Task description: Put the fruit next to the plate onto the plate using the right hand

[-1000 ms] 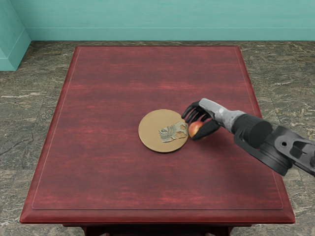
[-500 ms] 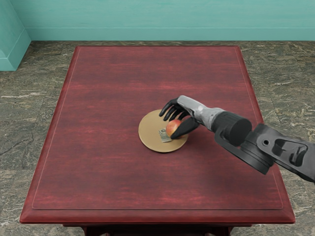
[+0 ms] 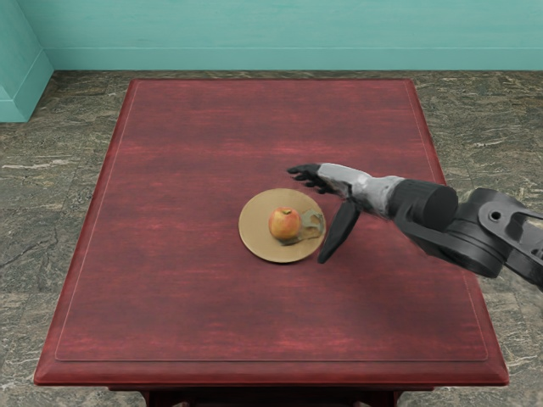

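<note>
A red and yellow apple [image 3: 285, 224] rests on the round tan plate [image 3: 257, 230] near the middle of the dark red table [image 3: 195, 153]. It sits beside a grey-green patterned patch on the plate's right half. My right hand [image 3: 321, 203] hovers just right of the plate with fingers spread wide and holds nothing. Its black fingers [image 3: 306, 176] point left above the plate's far edge, and the thumb hangs down by the plate's right rim. The right arm [image 3: 450, 225] enters from the picture's right edge. The left arm is out of sight.
The table's raised rim runs around all sides, with stone floor beyond it. A teal wall [image 3: 271, 34] stands at the back.
The right hand carried the apple leftward from beside the plate onto it, then let go. The fingers have spread and the hand has drawn back to the right.
</note>
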Controlling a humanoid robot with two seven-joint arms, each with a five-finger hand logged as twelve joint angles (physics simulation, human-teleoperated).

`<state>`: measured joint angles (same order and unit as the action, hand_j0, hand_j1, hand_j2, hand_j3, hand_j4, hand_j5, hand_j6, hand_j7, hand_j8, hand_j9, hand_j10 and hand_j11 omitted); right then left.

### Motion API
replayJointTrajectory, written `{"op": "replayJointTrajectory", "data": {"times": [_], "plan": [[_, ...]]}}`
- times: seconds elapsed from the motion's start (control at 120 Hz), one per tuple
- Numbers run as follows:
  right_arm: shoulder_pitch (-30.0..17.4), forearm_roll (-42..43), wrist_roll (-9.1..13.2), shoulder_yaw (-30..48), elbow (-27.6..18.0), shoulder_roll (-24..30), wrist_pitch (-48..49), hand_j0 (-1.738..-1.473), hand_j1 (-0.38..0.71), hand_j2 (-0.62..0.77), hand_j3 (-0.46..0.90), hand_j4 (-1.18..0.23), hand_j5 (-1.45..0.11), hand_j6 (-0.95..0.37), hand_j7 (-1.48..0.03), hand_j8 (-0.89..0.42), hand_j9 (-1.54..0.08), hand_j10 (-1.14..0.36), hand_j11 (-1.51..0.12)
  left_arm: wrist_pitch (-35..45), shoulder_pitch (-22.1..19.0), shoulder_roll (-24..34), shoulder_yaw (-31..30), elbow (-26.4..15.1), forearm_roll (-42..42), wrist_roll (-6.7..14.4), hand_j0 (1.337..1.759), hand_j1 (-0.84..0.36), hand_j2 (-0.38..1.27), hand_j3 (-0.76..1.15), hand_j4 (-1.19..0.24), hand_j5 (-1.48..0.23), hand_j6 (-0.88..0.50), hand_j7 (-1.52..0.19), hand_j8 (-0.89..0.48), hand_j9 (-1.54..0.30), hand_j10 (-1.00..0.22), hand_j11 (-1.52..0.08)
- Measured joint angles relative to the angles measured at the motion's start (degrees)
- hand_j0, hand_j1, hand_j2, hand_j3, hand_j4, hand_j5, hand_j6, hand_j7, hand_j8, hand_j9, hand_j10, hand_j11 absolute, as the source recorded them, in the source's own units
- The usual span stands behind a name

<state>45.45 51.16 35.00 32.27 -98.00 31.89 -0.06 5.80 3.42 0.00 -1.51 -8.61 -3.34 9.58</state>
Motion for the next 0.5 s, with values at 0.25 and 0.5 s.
{"op": "replayJointTrajectory", "data": {"times": [0.25,0.5], "plan": [[-0.04,-17.91,0.00,9.14,2.95,16.50,25.36,-1.658,-0.32,0.01,0.00,-0.03,-0.03,-0.03,-0.03,-0.02,-0.03,-0.02,-0.03,-0.08,-0.08,0.00,-0.02,-0.06,0.07,0.00,1.658,0.34,0.00,0.00,-0.01,-0.01,-0.01,-0.01,-0.01,-0.01,-0.01,-0.01],[-0.62,-25.71,-4.67,11.68,13.33,22.58,34.07,-1.658,-0.34,0.00,0.00,-0.01,-0.01,-0.01,-0.01,-0.01,-0.01,-0.01,-0.01,-0.09,-0.96,0.00,-0.04,-0.06,0.03,0.00,1.658,0.34,0.00,0.00,-0.01,-0.01,-0.01,-0.01,-0.01,-0.01,-0.01,-0.01]]}}
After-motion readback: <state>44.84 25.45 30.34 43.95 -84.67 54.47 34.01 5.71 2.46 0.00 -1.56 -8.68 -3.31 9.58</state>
